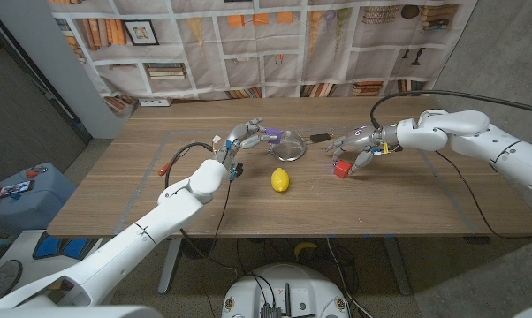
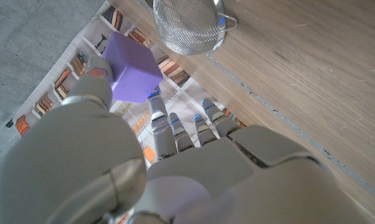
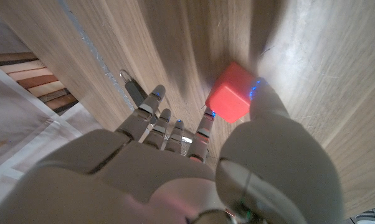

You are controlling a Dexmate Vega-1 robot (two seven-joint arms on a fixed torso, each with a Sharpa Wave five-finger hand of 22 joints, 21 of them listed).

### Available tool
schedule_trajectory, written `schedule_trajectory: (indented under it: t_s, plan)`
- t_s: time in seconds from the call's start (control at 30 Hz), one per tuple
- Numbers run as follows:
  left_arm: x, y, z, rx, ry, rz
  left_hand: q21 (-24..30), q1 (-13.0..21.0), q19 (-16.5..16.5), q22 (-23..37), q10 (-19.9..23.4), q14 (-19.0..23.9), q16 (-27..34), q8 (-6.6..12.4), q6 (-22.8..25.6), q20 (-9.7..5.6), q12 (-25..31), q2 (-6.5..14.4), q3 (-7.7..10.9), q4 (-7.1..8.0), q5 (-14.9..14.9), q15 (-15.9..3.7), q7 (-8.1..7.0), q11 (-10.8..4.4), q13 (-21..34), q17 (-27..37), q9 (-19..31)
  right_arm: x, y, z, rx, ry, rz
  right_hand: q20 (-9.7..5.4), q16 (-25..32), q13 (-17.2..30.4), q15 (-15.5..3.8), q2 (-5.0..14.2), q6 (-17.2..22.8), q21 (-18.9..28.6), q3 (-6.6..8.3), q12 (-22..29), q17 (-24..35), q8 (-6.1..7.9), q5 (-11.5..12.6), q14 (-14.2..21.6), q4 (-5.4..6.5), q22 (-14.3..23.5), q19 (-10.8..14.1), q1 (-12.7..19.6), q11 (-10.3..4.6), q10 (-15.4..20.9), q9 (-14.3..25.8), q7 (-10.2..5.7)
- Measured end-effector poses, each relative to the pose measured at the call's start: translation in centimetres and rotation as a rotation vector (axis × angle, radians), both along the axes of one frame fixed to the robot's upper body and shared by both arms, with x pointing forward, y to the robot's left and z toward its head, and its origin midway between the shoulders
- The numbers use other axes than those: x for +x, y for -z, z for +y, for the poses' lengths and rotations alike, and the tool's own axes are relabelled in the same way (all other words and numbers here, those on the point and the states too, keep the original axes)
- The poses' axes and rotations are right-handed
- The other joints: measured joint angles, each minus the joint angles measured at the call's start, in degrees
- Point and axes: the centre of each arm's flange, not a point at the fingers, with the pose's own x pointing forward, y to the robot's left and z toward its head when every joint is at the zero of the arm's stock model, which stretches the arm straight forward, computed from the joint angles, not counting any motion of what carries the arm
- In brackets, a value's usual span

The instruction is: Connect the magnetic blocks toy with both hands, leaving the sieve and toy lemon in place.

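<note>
My left hand [image 1: 245, 138] holds a purple block [image 1: 270, 137] pinched between thumb and finger, lifted above the table close to the metal sieve [image 1: 289, 144]. In the left wrist view the purple block [image 2: 132, 68] sits at the thumb tip of my left hand [image 2: 169, 155], with the sieve [image 2: 187, 25] just past it. My right hand [image 1: 359, 143] is around a red block [image 1: 341, 168], not yet closed on it, at or just over the tabletop. In the right wrist view the red block [image 3: 232, 99] sits between the thumb and a finger of my right hand [image 3: 194, 162]. The toy lemon [image 1: 280, 180] lies between the hands, nearer me.
The sieve's dark handle [image 1: 320, 138] points toward my right hand. The wooden table [image 1: 407, 203] has a faint taped rectangle on it. A bookshelf-print curtain [image 1: 275, 44] hangs behind. A blue bin [image 1: 23, 194] stands off the table's left side.
</note>
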Motion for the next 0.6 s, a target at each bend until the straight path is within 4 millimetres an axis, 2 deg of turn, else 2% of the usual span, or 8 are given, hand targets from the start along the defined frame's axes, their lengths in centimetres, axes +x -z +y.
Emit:
schedule_trajectory:
  t_s: [0.33, 0.5, 0.6]
  plan:
    - [-0.02, 0.14, -0.07, -0.005, -0.004, 0.003, 0.0, -0.2, 0.0, 0.0, 0.0, 0.0, 0.0, -0.01, 0.0, 0.00, 0.0, 0.2, -0.01, -0.01, -0.1, 0.00, -0.01, 0.00, 0.0, 0.0, 0.0, 0.34, -0.09, 0.05, -0.004, -0.013, -0.004, 0.20, 0.4, 0.0, -0.09, 0.53, 1.9, 0.0, -1.05, 0.0, 0.4, 1.01, 0.2, 0.7, 0.60, 0.0, 0.6, 0.5, -1.02, 1.0, 0.0, -0.12]
    - [0.00, 0.18, -0.22, -0.006, -0.002, 0.004, 0.0, -0.2, 0.0, 0.0, 0.0, 0.0, 0.0, -0.03, 0.0, 0.00, 0.0, 0.2, -0.01, -0.01, -0.1, 0.00, -0.01, 0.00, 0.0, 0.0, -0.1, 0.43, -0.10, 0.04, -0.005, -0.021, -0.006, 0.01, 0.4, 0.0, 0.00, 0.53, 4.0, 0.0, -1.45, 0.0, 0.4, 1.89, 0.2, 1.0, 0.65, 0.0, 0.8, 0.5, -1.73, 1.8, 0.3, -0.13]
    - [0.05, 0.18, -0.23, -0.006, -0.003, 0.005, 0.0, -0.3, 0.0, 0.0, 0.0, 0.0, 0.0, -0.20, 0.0, 0.00, 0.0, 0.3, -0.01, -0.02, -0.1, 0.00, -0.01, 0.00, 0.0, 0.0, -0.1, 0.49, -0.11, 0.01, -0.005, -0.022, -0.005, 0.03, 0.9, 0.0, -0.10, 0.54, 5.5, 0.0, -1.84, 0.0, 0.6, 2.78, 0.2, 1.5, 0.92, 0.0, 1.3, 0.5, -1.51, 2.0, 0.4, -0.08]
